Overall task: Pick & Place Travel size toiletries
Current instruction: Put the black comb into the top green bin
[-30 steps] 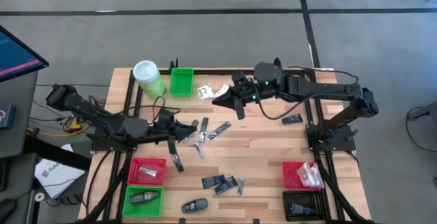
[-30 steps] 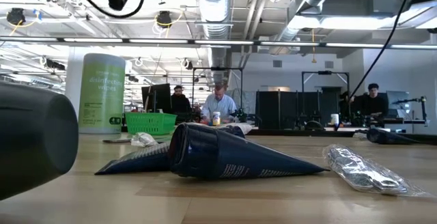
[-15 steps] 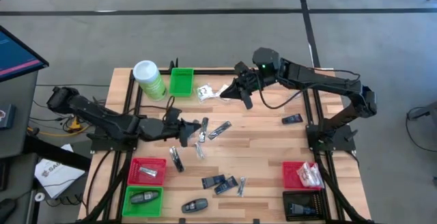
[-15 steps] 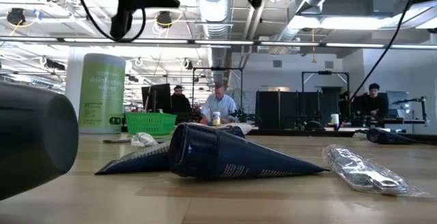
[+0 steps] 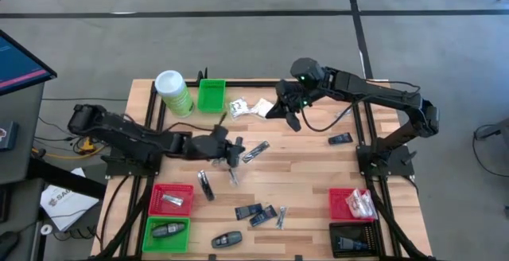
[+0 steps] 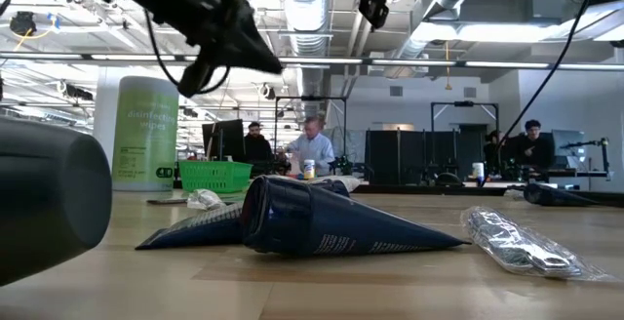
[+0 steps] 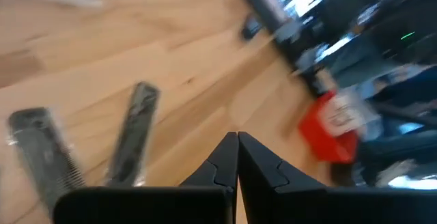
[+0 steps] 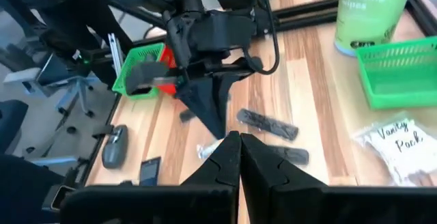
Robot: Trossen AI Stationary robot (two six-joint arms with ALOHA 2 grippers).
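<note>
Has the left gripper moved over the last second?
Yes. In the high view the left gripper has moved right, away from the green canister, toward mid-table.

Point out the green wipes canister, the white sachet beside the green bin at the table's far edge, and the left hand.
Green wipes canister (image 5: 170,86), high view: on its white lid.
White sachet (image 5: 238,107), high view: on the packet's middle.
Left hand (image 5: 236,149), high view: at its shut fingertips, above the silvery packets.

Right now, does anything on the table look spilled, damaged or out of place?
Nothing looks spilled or damaged. The toiletries lie scattered loose on the table, as expected while sorting. Both the left gripper and right gripper hang shut and empty above them.
</note>
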